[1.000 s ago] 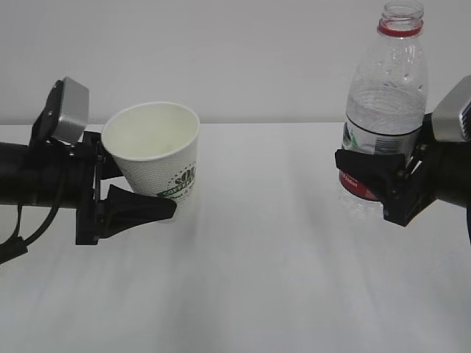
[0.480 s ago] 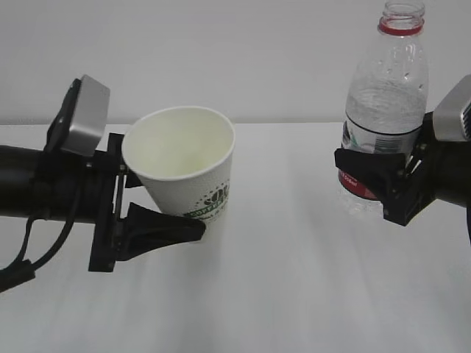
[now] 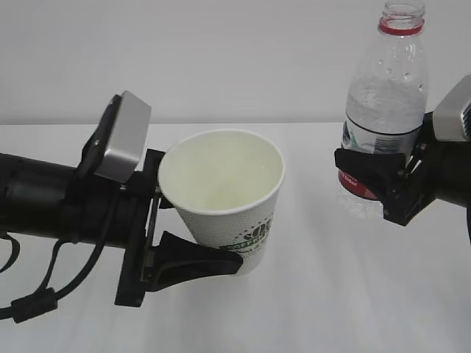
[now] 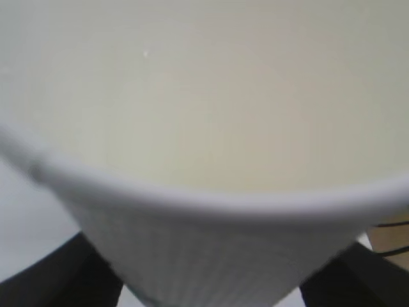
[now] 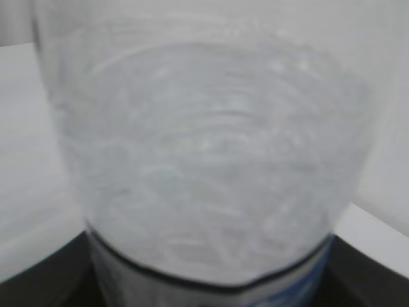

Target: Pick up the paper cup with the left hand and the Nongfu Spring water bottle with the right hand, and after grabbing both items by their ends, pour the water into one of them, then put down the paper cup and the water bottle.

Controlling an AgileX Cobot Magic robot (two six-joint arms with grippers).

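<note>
In the exterior view, we see the left hand [image 3: 188, 246] with its jaws clenched around the lower part of the paper cup [image 3: 224, 198], tilted, mouth toward us, held above the white counter [image 3: 309, 294]. At 3 o'clock from the cup, the right hand [image 3: 383, 180] grips the Nongfu Spring water bottle [image 3: 384, 110] at its label, upright, uncapped.

In the left wrist view, the paper cup [image 4: 204, 147] fills the picture, a black finger at either lower corner.

In the right wrist view, the bottle [image 5: 204, 166] fills the frame, blurred, between dark fingers.
</note>
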